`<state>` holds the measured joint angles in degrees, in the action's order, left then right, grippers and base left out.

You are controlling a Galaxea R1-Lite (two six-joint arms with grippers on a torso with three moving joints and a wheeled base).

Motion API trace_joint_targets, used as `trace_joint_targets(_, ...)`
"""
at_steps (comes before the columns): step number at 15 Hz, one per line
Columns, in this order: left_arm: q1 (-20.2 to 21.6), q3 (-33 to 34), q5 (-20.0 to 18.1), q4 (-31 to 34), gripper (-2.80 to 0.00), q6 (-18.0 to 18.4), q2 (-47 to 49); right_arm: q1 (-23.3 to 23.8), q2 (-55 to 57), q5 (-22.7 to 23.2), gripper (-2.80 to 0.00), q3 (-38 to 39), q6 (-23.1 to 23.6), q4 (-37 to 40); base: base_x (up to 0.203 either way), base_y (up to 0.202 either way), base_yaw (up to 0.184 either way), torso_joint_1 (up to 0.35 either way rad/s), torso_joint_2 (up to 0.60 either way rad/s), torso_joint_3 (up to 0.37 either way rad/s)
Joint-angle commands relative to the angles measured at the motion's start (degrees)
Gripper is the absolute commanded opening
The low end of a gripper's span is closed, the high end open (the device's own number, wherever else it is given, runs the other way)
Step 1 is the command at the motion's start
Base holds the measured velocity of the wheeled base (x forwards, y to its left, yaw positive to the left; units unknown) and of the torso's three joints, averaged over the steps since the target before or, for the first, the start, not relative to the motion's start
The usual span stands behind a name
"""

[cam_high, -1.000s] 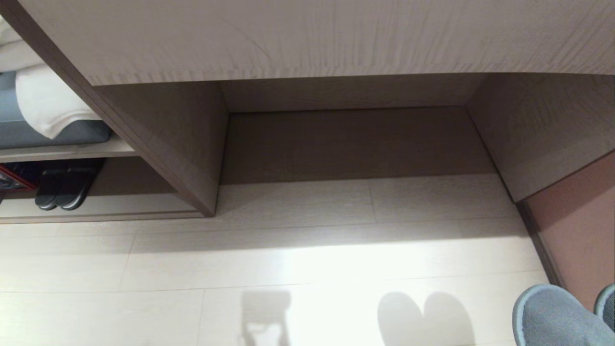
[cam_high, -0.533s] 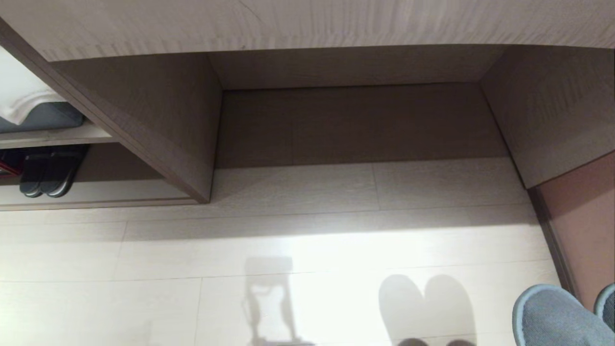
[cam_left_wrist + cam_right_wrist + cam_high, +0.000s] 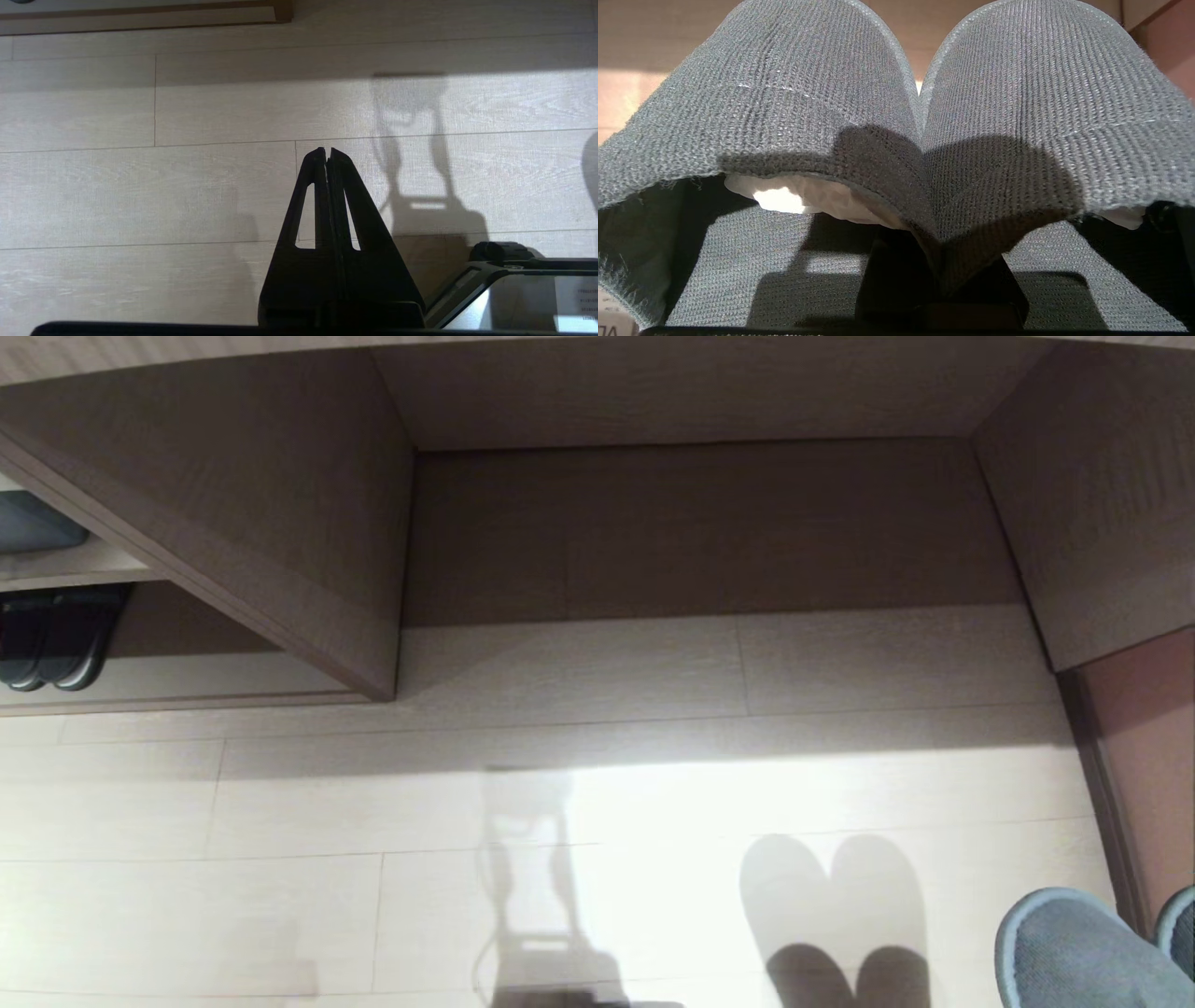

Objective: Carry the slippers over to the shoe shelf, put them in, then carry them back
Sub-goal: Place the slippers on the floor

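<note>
The grey fabric slippers (image 3: pixel 1074 952) hang toes-forward at the lower right of the head view, above the pale floor. In the right wrist view both slippers (image 3: pixel 784 93) fill the picture side by side, their inner edges pinched together in my right gripper (image 3: pixel 938 280), which is shut on them; its fingertips are hidden by the fabric. The shoe shelf (image 3: pixel 187 677) lies far left, a low beige compartment with a pale base plank. My left gripper (image 3: pixel 328 151) is shut and empty, hanging over the floor boards.
A darker pair of slippers (image 3: pixel 51 653) sits inside the shelf at its left end. A wide floor-level recess (image 3: pixel 709 523) stands straight ahead between beige side panels. A reddish-brown wall (image 3: pixel 1148 756) borders the right. My base's corner (image 3: pixel 514 289) shows beside the left gripper.
The whole head view has shifted: cabinet, shelf and recess slid up the picture and the shelf further left, so the camera moved. The held slippers keep their place in the picture.
</note>
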<state>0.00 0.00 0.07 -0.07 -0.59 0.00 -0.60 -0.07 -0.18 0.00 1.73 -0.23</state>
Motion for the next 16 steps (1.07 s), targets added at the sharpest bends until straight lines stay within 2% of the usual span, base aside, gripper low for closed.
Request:
trace_joint_targets(1, 0.0, 0.0, 0.0, 0.0, -2.80, 0.0, 0.0, 0.0, 0.1, 0.0, -2.80, 0.0, 0.0, 0.0, 0.000, 0.000, 0.000, 0.000, 0.00, -0.203)
trace_joint_targets(16, 0.0, 0.0, 0.0, 0.0, -2.80, 0.0, 0.0, 0.0, 0.1, 0.1, -2.80, 0.0, 0.1, 0.0, 0.000, 0.000, 0.000, 0.002, 0.00, -0.197)
